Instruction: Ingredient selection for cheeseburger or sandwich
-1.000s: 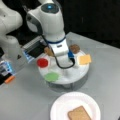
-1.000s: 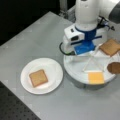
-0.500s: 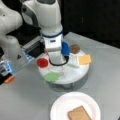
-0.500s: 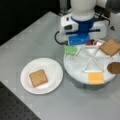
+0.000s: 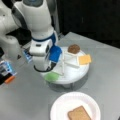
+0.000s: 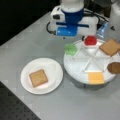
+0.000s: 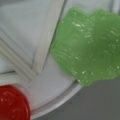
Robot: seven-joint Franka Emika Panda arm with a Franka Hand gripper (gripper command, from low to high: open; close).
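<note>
Now my arm has swung across the divided tray (image 6: pixel 75 71) since a moment ago, and my gripper (image 5: pixel 41 66) hangs over the lettuce (image 6: pixel 71 49) at the tray's ten o'clock edge. Toast (image 6: pixel 38 77) already sits on the plate (image 6: pixel 53 68). Fingers: cannot tell.

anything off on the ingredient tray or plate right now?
Two things: the green lettuce hangs past the rim of the divided tray, visible in the wrist view and in a front view. The cheese also reaches over the rim; tomato, patty and toast sit at the tray's edge.
</note>
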